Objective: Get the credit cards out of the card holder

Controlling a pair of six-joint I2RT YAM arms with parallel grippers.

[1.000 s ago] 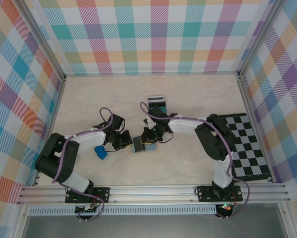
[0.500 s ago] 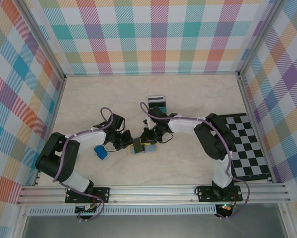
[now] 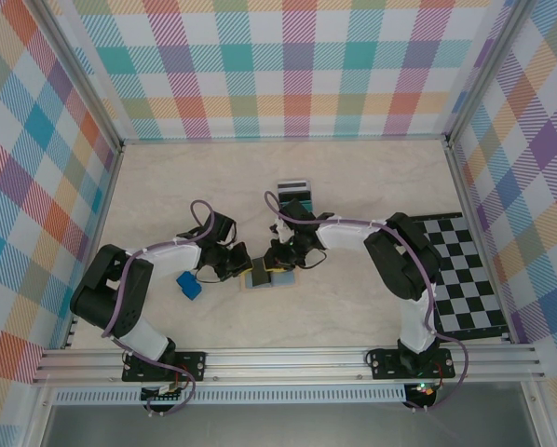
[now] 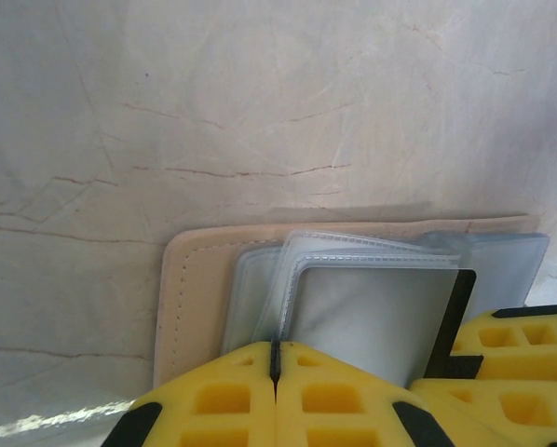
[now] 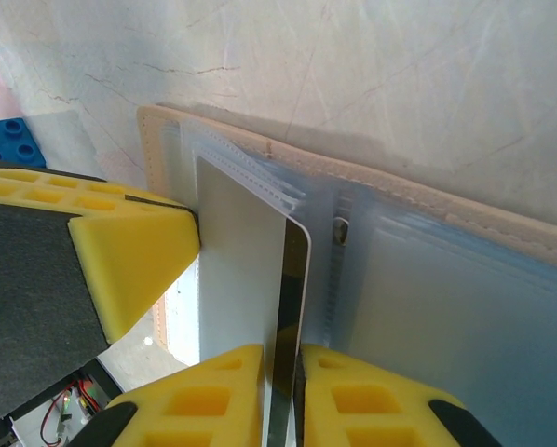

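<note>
tan card holder (image 4: 190,307), silver card (image 4: 372,312), blue block (image 3: 188,285)

Top cam: fixed, high behind arm bases at 6 o'clock, facing 12, far, whole table (image 3: 167,186). Left wrist cam: on left gripper (image 4: 275,358), in from 9 o'clock, super close. Right wrist cam: on right gripper (image 5: 283,363), from 1 o'clock, even closer. All share card holder (image 4: 190,289); wrist cams also silver card (image 4: 372,317).

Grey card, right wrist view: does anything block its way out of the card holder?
Nothing visible. The grey card sits between the jaws of the right gripper; the left gripper sits beside it on the card holder, not across its path.
</note>
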